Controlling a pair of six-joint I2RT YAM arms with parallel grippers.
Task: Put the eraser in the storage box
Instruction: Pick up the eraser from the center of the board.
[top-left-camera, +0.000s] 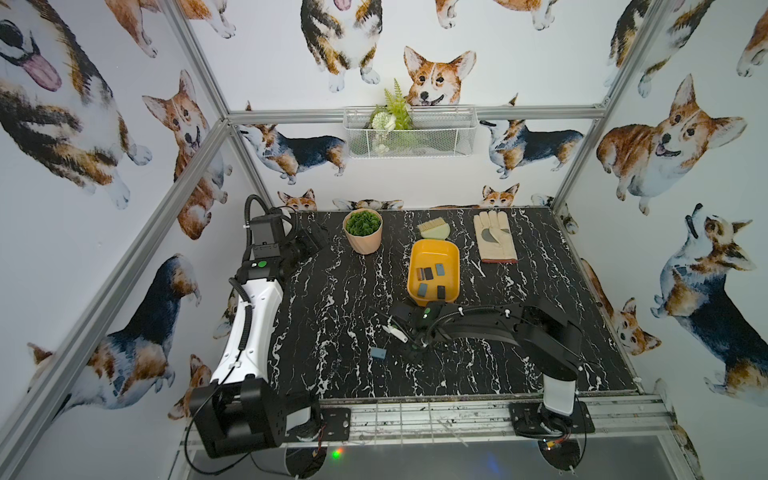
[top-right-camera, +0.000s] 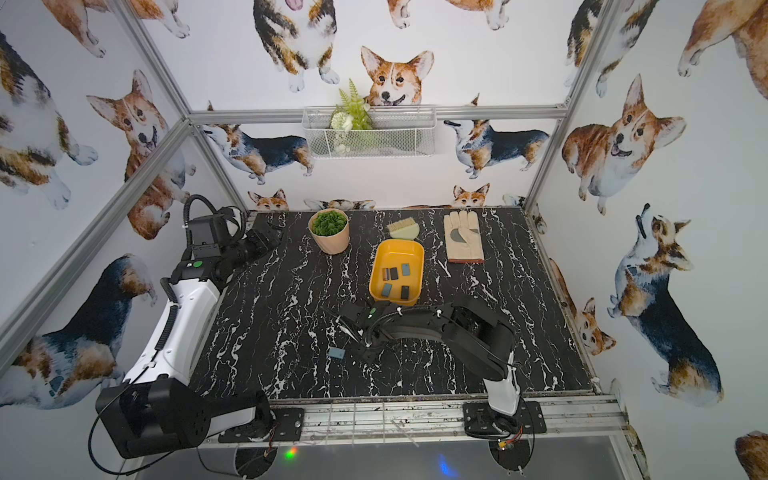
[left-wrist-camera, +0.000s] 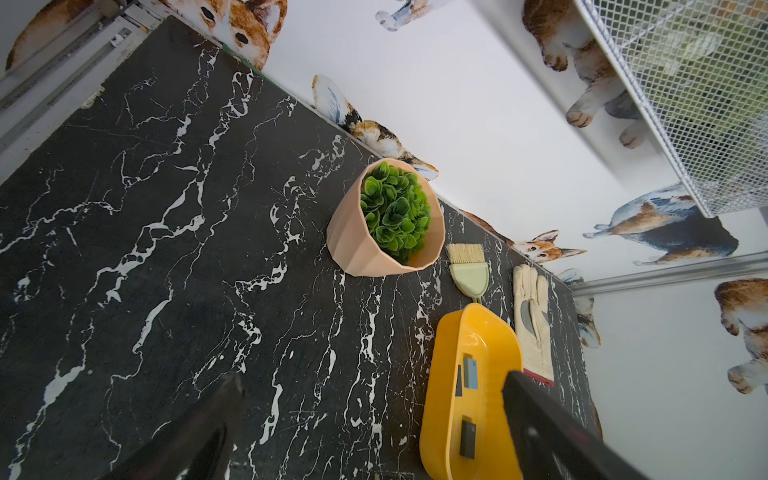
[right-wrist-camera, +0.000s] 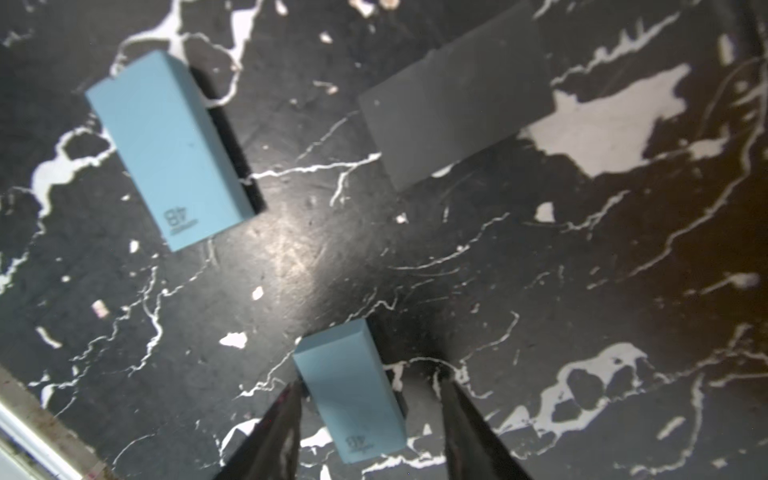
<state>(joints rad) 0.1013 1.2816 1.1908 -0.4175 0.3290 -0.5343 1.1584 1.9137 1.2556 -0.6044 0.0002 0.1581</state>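
Our right tool (right-wrist-camera: 370, 384) straddles the small blue rectangular eraser (right-wrist-camera: 349, 399), unclamped, a gap along one edge; our left tool (left-wrist-camera: 372, 376) gapes wide.

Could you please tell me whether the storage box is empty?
Not empty: the storage box holds several small erasers, blue and dark, on its floor.

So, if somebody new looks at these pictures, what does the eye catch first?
First the corgi wallpaper, covering the walls around the black marble table. Then the mustard-yellow storage box, toward the table's far side, with several small erasers inside. In the right wrist view, a blue eraser lies on the table between the open fingers of the right end effector.
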